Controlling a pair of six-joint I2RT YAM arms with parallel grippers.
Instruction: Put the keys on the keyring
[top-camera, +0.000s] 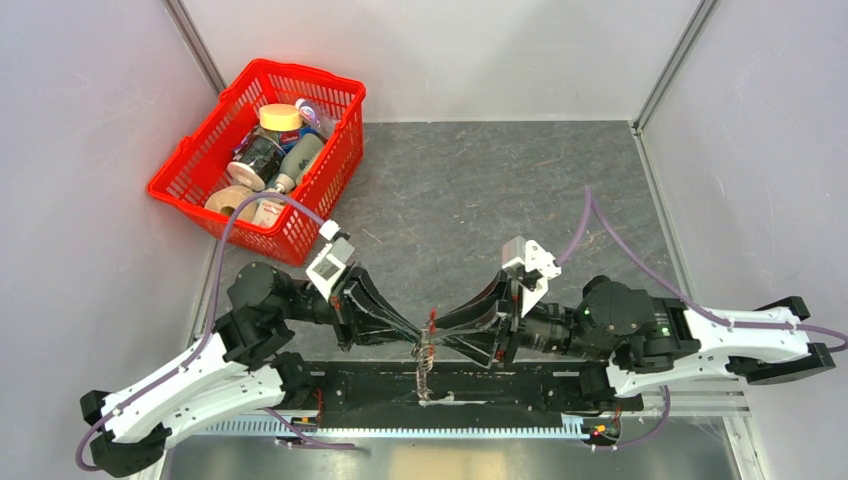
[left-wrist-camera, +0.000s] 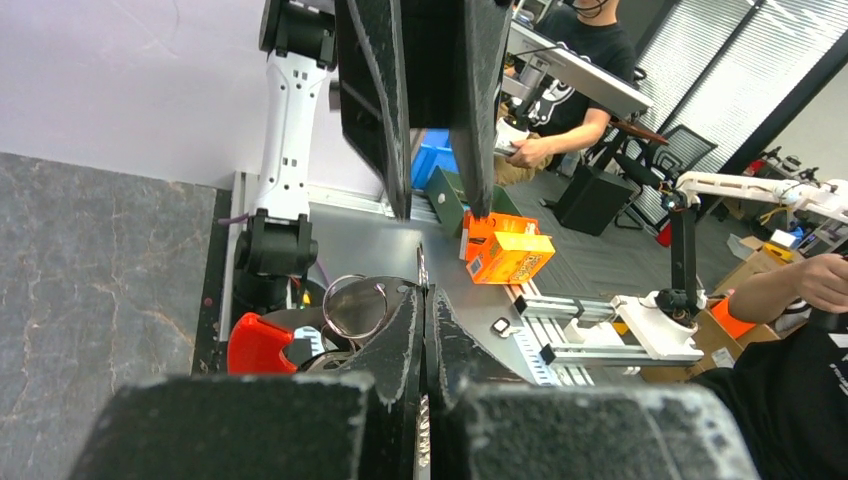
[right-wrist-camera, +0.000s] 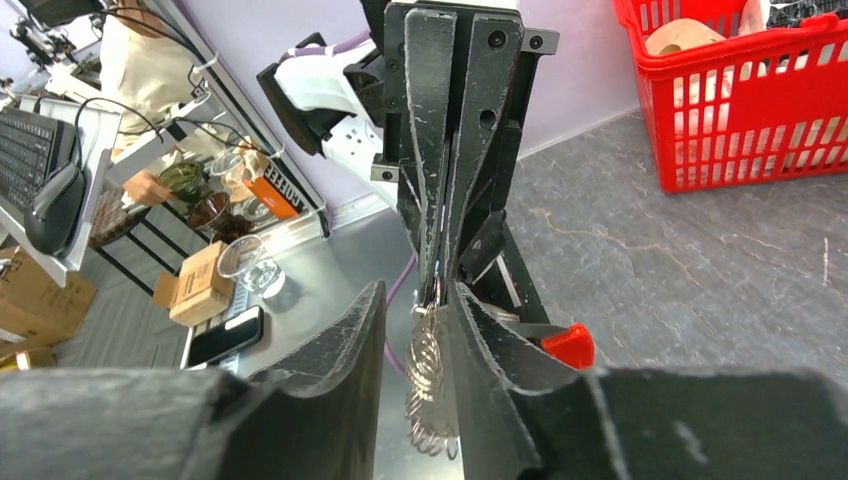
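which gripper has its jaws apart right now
The right gripper: its fingers stand apart, with the keyring hanging in the gap. The left gripper is pinched shut at the keyring's top.

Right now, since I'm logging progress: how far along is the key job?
Done: the silvery coiled metal keyring is up in the air, hanging free. In hand: the left tool is shut on its top end, while the right tool stands open around the coil. Left: a red-headed key shows at it, but the threading apparently is not yet done.
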